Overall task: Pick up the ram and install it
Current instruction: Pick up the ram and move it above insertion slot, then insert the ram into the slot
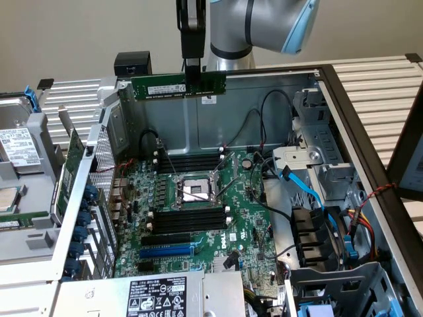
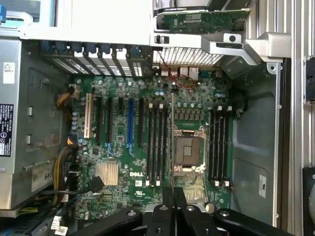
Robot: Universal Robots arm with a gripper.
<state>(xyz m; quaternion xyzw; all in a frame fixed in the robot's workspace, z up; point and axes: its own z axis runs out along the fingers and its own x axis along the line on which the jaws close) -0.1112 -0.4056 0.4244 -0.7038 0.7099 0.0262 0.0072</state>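
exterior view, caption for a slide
Robot hand shut on the ram, held above the open computer case and motherboard.

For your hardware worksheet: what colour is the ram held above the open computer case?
Green. The ram shows best in the exterior view.

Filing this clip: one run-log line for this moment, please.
jaws: shut on ram | ram: held above open computer case | memory slots: empty

Mid of ram [image 1: 211, 84] hidden by gripper [image 1: 192, 87]; label [image 1: 166, 88] txt too small.
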